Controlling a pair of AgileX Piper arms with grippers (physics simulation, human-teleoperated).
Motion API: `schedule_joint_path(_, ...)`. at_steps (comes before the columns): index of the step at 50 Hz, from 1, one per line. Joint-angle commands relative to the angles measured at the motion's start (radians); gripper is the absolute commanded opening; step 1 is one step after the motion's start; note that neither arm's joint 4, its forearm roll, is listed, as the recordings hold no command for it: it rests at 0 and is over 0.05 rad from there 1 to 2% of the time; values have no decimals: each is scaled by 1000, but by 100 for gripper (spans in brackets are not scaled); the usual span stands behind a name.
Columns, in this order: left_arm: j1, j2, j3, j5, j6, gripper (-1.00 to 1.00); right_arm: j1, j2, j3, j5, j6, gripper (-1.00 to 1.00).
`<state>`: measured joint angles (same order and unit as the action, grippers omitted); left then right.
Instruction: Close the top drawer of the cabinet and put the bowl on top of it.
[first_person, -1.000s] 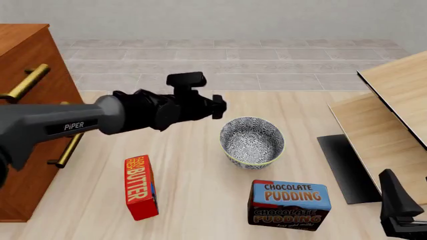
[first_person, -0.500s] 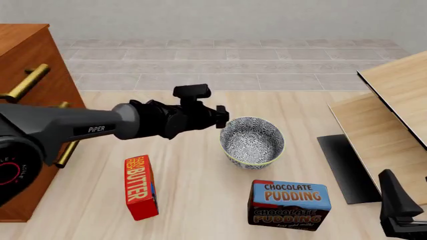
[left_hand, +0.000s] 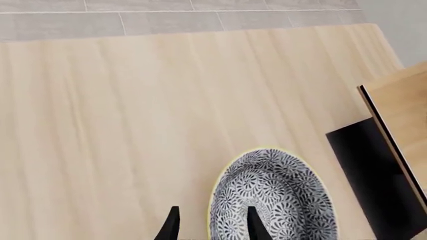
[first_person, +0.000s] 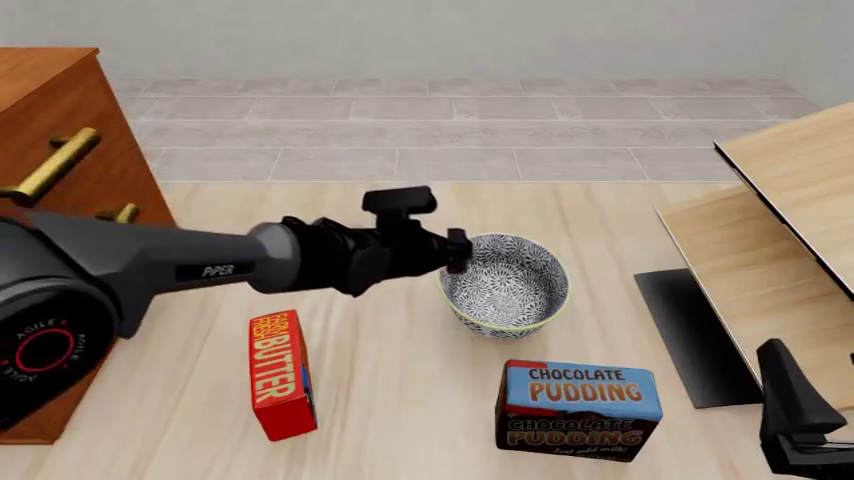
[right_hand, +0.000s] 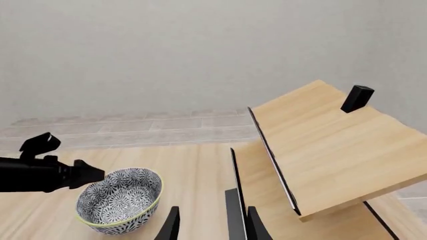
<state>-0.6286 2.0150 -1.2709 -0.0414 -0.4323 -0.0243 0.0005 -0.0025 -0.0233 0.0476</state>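
My left pincer (left_hand: 210, 227) is spread, one finger (left_hand: 256, 226) over the bowl's (first_person: 506, 283) rim, the other outside it. Bowl sits mid-frame on the table (first_person: 387, 400). Right pincer (right_hand: 210, 227) is spread too, low at lower right. Cabinet (first_person: 60, 110) at left edge; butter box (first_person: 280, 373) and pudding box (first_person: 578, 408) near the bottom.

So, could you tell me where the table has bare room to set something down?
Bare wood lies beyond the bowl toward the tiled floor, and between the butter box and pudding box. It is crowded around the bowl's far-left rim, where the left gripper sits.
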Motion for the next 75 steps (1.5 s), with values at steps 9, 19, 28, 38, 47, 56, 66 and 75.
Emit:
schedule_joint_path(9,-31,23,6,-27,-21,100,0,0,1,0,2,100)
schedule_joint_path(19,-37,33,4,-32,-28,100,1,0,1,1,2,100)
schedule_joint_path(28,-39,53,3,-43,-32,100,2,0,1,4,1,100)
schedule_joint_path(38,-40,66,1,-47,-33,100,3,0,1,6,-1,100)
schedule_joint_path(47,-30,86,-3,-51,-32,100,4,0,1,7,-3,100)
schedule_joint_path(56,-30,96,-8,-56,-37,100,4,0,0,9,-5,100)
schedule_joint_path(66,-38,104,10,-74,-45,-100,4,0,0,9,-8,100)
schedule_joint_path(75,-38,76,21,-69,-30,-100,5,0,1,9,-9,100)
